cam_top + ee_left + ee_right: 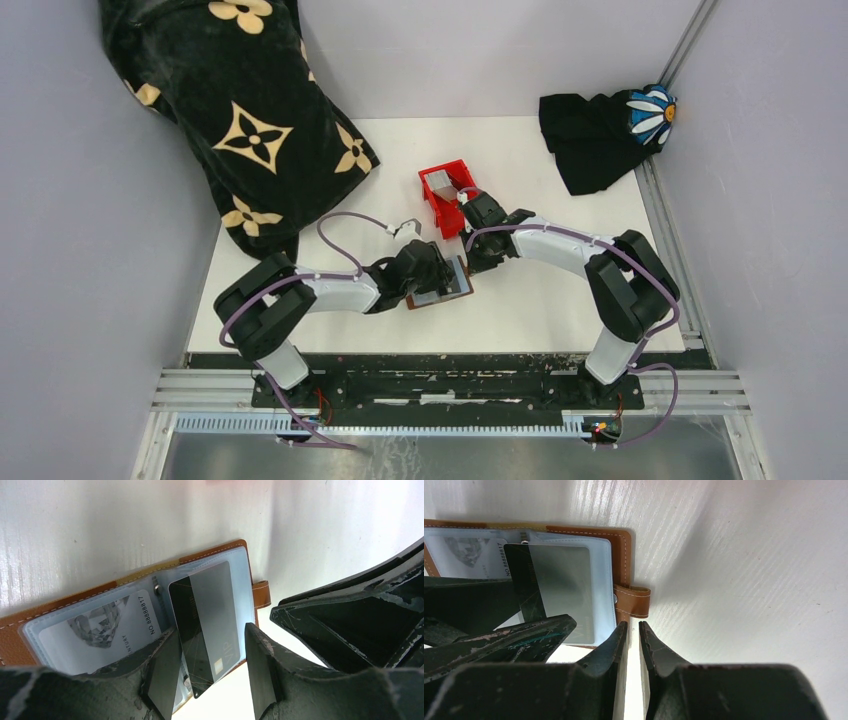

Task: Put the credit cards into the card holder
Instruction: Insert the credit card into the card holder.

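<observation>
Scuffed black fingers of the left arm [262,670] are seen standing apart on either side of a silvery card [210,615] with a dark stripe. The card is laid slantwise over the right-hand sleeve of the open card holder [210,551]; whether it is being pinched cannot be told. A second card [100,627], printed with a number, is tucked inside the clear sleeve on the other page. The brown holder is spread flat on the white desk [100,520], its snap tab [261,594] stuck out at the side. The right arm's fingers [606,655] are drawn together to a narrow slit with nothing between them, their tips set just beside the holder's edge, near the tab. From above, the holder is shown between the two arms, close to a red bin [432,205] that lies farther from the bases. A black flowered cloth [250,120] is heaped at the far left corner and a black cloth with a daisy [600,135] at the far right.
</observation>
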`<state>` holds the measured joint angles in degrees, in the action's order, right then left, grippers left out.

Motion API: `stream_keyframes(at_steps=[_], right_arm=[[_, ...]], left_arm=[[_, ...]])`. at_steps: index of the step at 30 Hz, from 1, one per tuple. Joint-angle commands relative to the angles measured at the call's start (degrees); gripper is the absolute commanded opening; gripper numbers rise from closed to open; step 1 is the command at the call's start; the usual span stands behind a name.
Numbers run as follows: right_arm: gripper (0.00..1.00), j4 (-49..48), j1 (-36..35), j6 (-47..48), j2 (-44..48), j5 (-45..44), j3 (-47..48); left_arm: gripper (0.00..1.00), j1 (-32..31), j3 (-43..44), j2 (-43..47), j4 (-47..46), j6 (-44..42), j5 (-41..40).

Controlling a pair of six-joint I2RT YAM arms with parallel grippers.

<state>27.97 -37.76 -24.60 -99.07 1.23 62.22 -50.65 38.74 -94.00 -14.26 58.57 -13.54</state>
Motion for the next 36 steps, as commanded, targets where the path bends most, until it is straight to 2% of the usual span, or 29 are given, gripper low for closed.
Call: stream_keyframes(at_steps=[1, 14, 21, 27, 36], right_arm=[[0.19, -0.81, -0.30, -0.27, -0.39, 0.08, 0.58], [0.19, -2.26, -0.29, -0.74, -3.26, 1.33, -0.40], [0.19, -2.99, -0.53, -1.68, -2.76, 2.35, -1.38], [0.19, -3.44, -1.13, -2.08, -2.93, 2.72, -1.36], [0.19, -2.67, -1.25, -1.85, -2.35, 2.50, -0.98]], left_arm=[[0.58, -0.48, -0.20, -3.84, 12.38, -4.68, -1.67], [0.55, -1.73, 2.41, -6.48, 14.32, -5.02, -3.39], [0.52, -3.09, 6.35, -11.67, 16.57, -5.84, -4.02], [0.51, -3.99, 6.58, -14.33, 17.02, -5.70, -4.33], [0.50, -4.54, 5.21, -13.80, 18.66, -6.67, -6.17]])
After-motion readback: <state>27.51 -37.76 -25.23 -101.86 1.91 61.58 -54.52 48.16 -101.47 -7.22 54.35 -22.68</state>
